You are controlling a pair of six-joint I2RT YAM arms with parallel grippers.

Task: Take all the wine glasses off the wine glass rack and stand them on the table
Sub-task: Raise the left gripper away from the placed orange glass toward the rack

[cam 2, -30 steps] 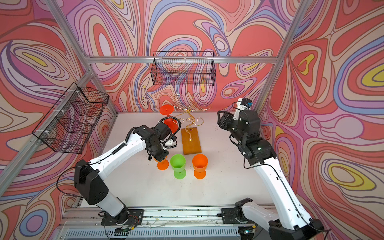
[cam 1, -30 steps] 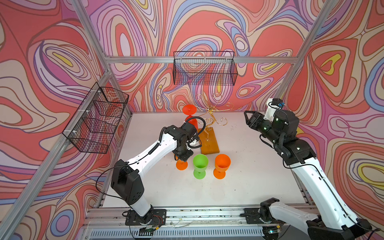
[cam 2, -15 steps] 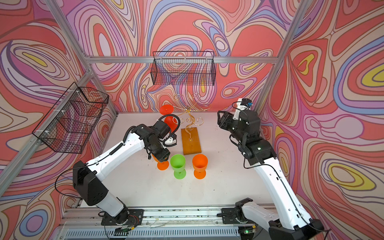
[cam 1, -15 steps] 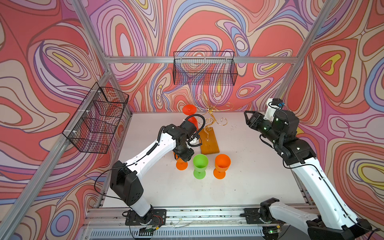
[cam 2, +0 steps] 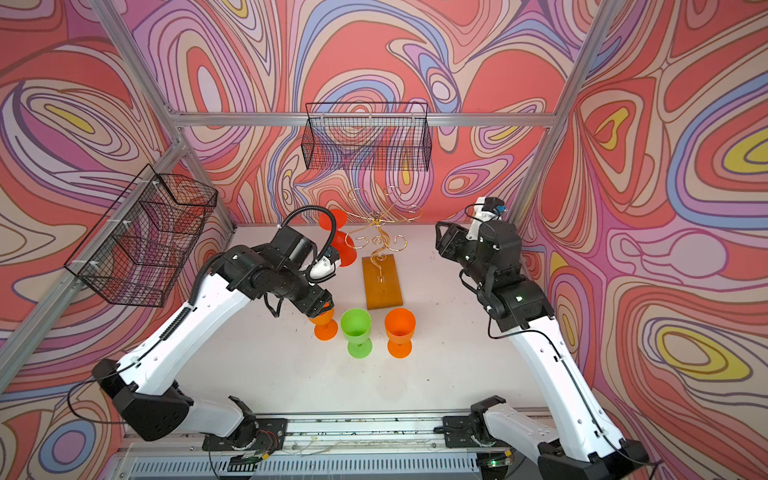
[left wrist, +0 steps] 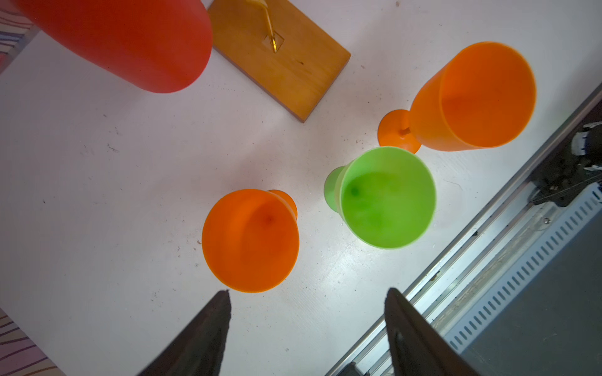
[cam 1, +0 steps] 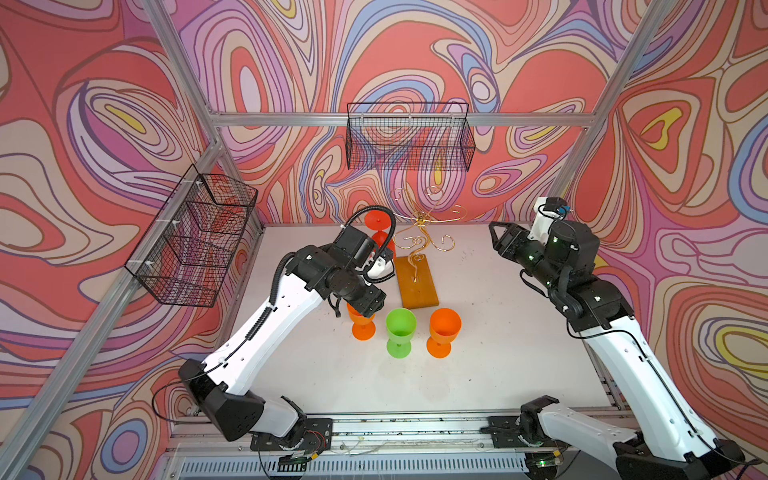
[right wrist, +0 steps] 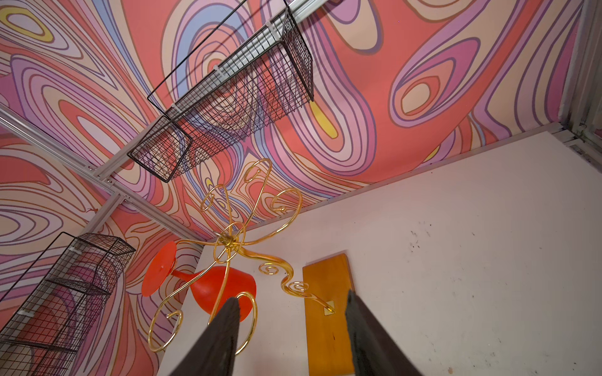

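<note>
The wine glass rack (cam 1: 417, 286) is a gold wire tree on a wooden base, mid-table in both top views. One red wine glass (cam 1: 376, 220) hangs upside down from a hook arm on its left side; the right wrist view shows it (right wrist: 224, 286) too. My left gripper (cam 2: 322, 307) hovers open just over a small orange glass (left wrist: 250, 241), which stands upright on the table, clear of both fingers (left wrist: 208, 332). My right gripper (cam 1: 496, 239) floats open to the right of the rack, pointing toward it, with nothing between its fingers (right wrist: 224, 335).
A green glass (cam 1: 400, 328) and another orange glass (cam 1: 444, 328) stand upright in front of the rack's base. Black wire baskets hang on the left wall (cam 1: 195, 241) and the back wall (cam 1: 409, 137). An aluminium rail (cam 1: 395, 424) runs along the table's front edge.
My left gripper has opened and let go of the small orange glass, which now stands on its own. The right arm has not moved.
</note>
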